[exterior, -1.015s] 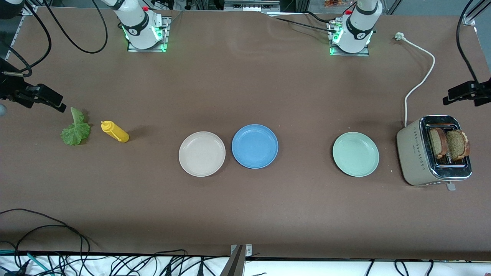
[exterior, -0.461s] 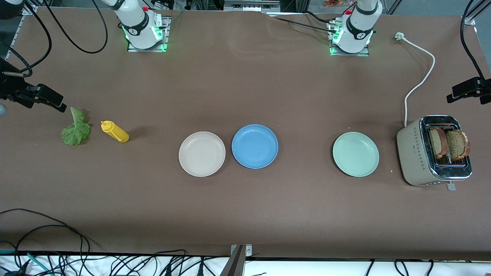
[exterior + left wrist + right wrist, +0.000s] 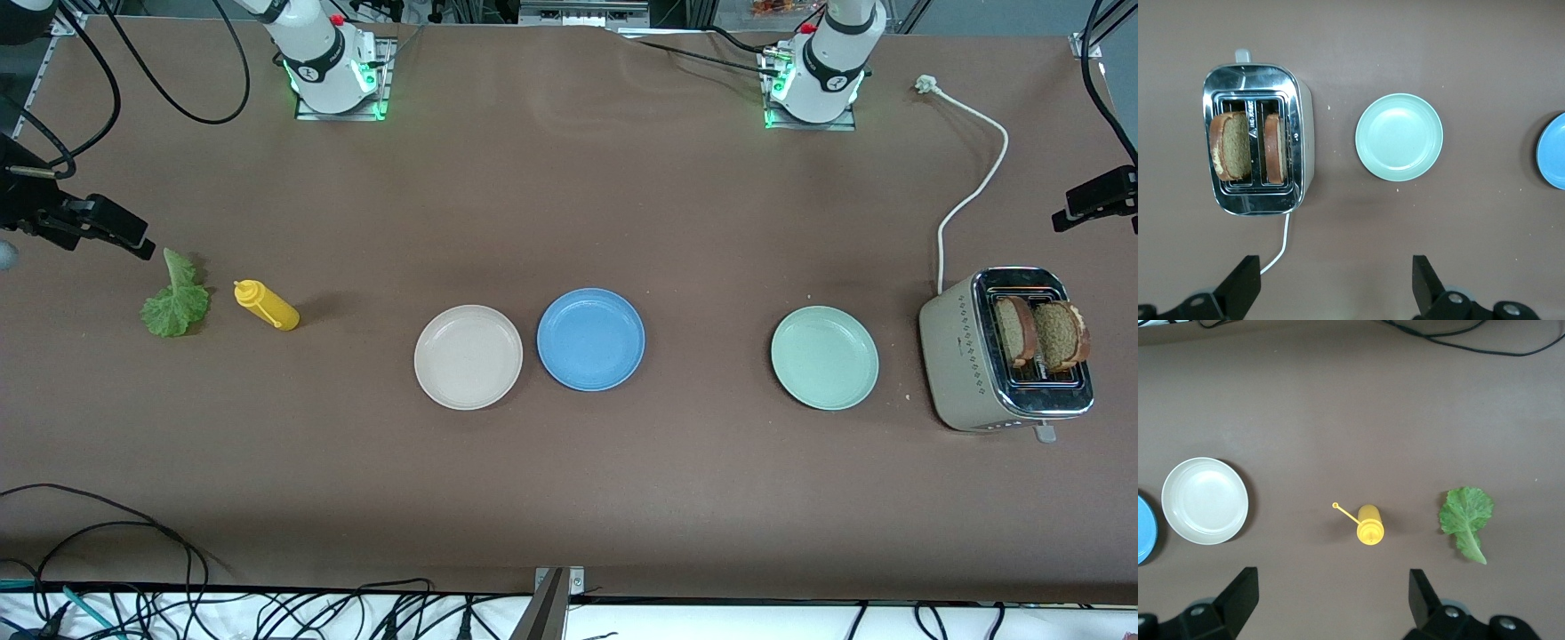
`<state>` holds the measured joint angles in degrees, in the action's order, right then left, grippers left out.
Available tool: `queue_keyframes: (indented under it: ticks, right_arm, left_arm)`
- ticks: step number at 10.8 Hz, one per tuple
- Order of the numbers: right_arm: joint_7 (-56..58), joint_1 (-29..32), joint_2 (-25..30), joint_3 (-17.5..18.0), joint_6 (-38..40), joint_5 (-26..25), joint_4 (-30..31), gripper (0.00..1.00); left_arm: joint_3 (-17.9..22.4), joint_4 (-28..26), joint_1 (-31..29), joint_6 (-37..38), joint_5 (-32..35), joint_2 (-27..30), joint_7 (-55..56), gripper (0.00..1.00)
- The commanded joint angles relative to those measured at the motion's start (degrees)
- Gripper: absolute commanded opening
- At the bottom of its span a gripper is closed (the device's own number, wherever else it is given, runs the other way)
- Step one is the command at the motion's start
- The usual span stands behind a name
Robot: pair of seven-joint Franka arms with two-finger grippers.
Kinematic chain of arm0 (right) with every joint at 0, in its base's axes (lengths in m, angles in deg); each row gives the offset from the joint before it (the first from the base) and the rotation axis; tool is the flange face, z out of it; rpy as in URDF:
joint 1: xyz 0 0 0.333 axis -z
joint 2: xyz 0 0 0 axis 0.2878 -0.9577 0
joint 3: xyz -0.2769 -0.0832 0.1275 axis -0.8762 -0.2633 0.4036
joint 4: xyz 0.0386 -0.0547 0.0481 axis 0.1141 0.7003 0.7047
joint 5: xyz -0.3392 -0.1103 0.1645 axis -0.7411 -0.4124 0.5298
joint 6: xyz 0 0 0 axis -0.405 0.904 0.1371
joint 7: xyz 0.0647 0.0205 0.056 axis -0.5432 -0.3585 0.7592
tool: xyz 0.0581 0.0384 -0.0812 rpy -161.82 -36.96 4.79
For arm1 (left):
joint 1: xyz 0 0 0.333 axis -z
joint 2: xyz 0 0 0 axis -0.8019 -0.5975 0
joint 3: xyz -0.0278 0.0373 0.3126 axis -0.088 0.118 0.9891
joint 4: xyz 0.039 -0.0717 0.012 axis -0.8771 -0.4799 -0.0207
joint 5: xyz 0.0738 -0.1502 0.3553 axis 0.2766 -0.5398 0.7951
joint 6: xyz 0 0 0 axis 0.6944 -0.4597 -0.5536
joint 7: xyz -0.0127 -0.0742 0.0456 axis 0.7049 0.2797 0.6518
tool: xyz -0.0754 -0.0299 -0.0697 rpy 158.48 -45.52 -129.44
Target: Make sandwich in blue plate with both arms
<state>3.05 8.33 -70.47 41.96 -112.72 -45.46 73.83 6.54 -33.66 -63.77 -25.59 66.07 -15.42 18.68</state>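
Nothing assembled yet: blue plate [image 3: 590, 339] lay empty mid-table; bread slices [image 3: 1038, 334] stood in toaster [image 3: 969, 356]. Left gripper [image 3: 1331, 287] hung wide, empty, over toaster cord; right gripper [image 3: 1328, 603] wide, empty, over table near mustard bottle [image 3: 1369, 524]. Next probably: lift bread.

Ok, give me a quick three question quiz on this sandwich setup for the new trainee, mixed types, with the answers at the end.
1. True or false: the blue plate already holds bread.
2. Which is beside the lettuce leaf? A) toaster B) yellow squeeze bottle C) mint-green plate
3. Fill in: both bread slices stand in the ____.

Key:
1. False; it is bare.
2. B, the yellow squeeze bottle.
3. Toaster, toward the left arm's end, beside the mint-green plate.

Both the left gripper and the right gripper are open and hold nothing.
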Motion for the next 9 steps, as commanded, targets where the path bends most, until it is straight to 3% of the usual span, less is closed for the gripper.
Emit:
queue_keyframes:
  ticks: [1, 9]
  right_arm:
    - [0.1, -0.3, 0.14, -1.95, 4.04, 5.48, -1.33, 1.0]
    - [0.28, -0.83, 0.4, -1.61, 3.17, 6.3, -1.43, 1.0]
  left_arm:
    - [-0.03, 1.14, -0.26, 2.1, 1.88, 0.19, -1.0, 1.0]
    - [-0.03, 3.61, -0.27, 3.6, 1.88, 0.19, -0.83, 1.0]
